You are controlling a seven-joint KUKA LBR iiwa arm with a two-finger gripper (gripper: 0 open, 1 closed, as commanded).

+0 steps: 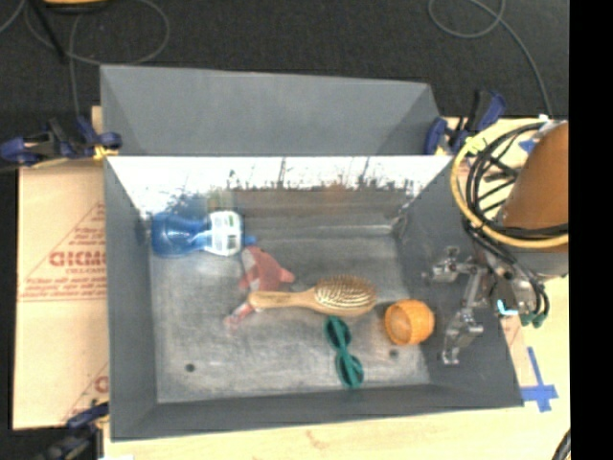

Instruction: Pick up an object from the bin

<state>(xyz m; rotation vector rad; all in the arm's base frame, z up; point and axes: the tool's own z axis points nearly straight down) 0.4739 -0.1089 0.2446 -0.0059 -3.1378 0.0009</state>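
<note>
At right, above the sloped wall of the bin [129, 286]: gripper [452, 307], spread wide, nothing between the fingers. Just left of it on the floor, an orange cup [409, 322]. Further left, green loop [343, 351], wooden brush [316, 298], pink toy [263, 274]; far left, blue bottle [192, 233]. Seemingly the approach step, nothing grasped yet. Next, judging by nearness: shift left over the cup, lower, straddle it, close.

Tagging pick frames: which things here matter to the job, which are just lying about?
Job: claw, open, by the grey bin's right wall; orange cup, nearest it.
Lying about: wooden hairbrush, green looped thing, pink toy, blue bottle.
</note>
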